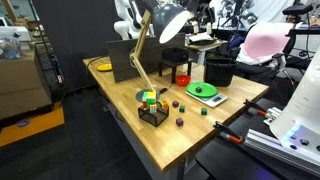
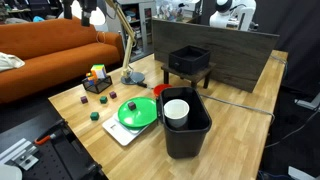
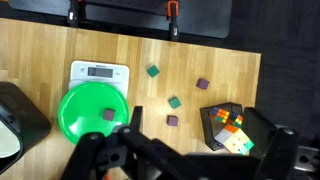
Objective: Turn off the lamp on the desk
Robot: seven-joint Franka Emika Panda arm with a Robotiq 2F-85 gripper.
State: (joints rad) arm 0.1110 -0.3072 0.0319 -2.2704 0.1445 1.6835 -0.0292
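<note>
Gripper (image 3: 130, 158) high over desk (image 1: 120, 130), looking down; open.
Right below in wrist view: green plate (image 3: 93, 112) on white scale (image 3: 100, 72), w/ small cubes (image 3: 174, 102) scattered alongside. Further off to the side: colour puzzle cube (image 3: 232, 138) in black holder. Lamp (image 1: 172, 20) upright on desk, base near that holder. Black bin (image 2: 186, 128) w/ white cup (image 2: 176, 110) inside, just beside plate.

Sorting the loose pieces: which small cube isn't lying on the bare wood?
The purple cube in the green plate on the scale; the green cubes and the other purple cubes lie directly on the desk.
</note>
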